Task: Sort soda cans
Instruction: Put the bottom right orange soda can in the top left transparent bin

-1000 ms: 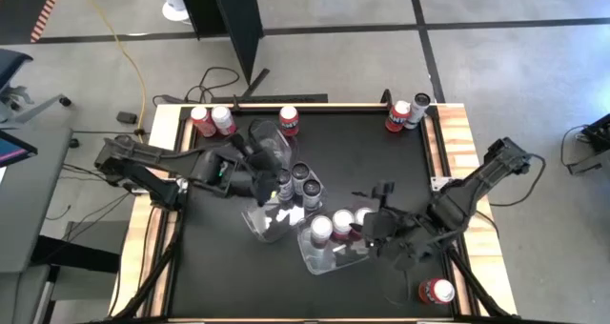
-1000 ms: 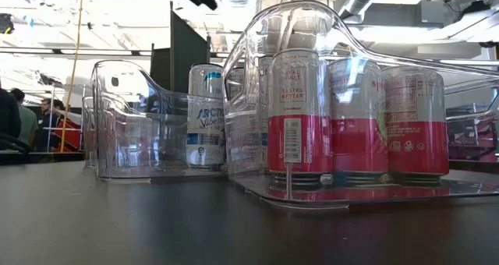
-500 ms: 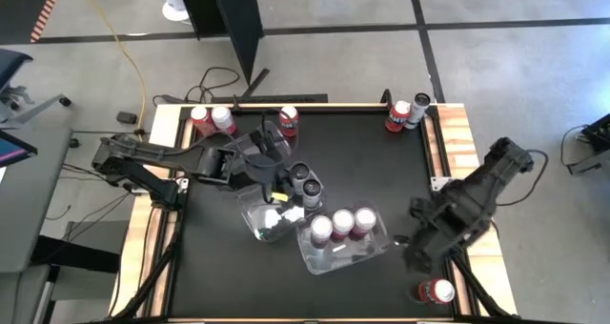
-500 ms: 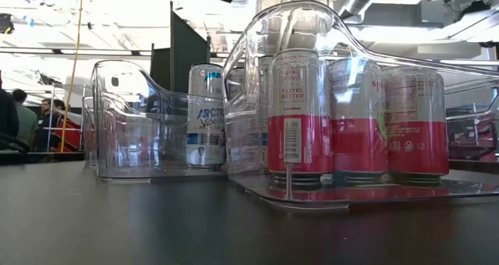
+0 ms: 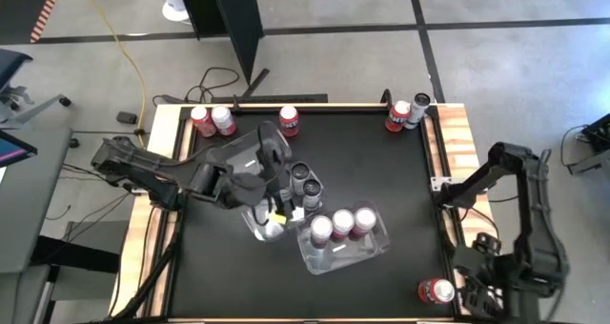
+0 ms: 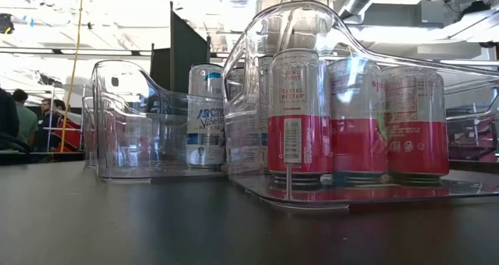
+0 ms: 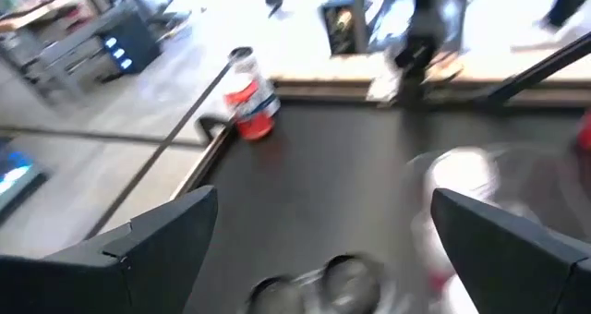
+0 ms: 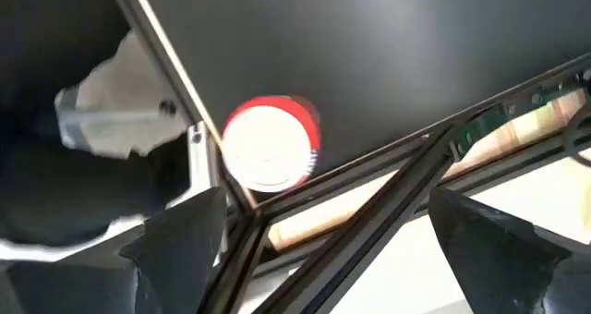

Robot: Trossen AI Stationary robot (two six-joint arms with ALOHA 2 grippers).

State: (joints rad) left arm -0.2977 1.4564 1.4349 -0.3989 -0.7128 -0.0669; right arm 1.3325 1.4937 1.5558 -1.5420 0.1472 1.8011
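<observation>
Sorting is about half done, I think. Three white and red cans (image 5: 342, 222) stand together in the clear tub (image 5: 377, 249) in the lower middle of the high view. A second clear tub (image 5: 255, 225) sits just to its left, and I see two dark cans inside it, though my arm hides part of it.

My left gripper (image 5: 271, 192) hovers over that second tub. In the left wrist view its fingers (image 7: 152, 240) are spread wide with nothing between them. Two dark cans (image 5: 305, 181) stand right at the tub's right side, touching each other. They are inside it.

My right gripper (image 8: 328, 249) is at the lower right corner of the table, over the wooden edge. Its fingers are spread wide too, and they hold nothing. One red can (image 8: 270, 153) stands upright just ahead of them, alone in that corner.

Next I would bring the right gripper down around that red can, grip its side and carry it to a tub. The can is close to the table's frame, so I need to come in with care.

Counting the rest: three red cans (image 5: 222, 120) stand along the top edge at the upper left, and two more cans (image 5: 408, 111) stand at the upper right corner. That makes eleven cans and three tubs that I can see
</observation>
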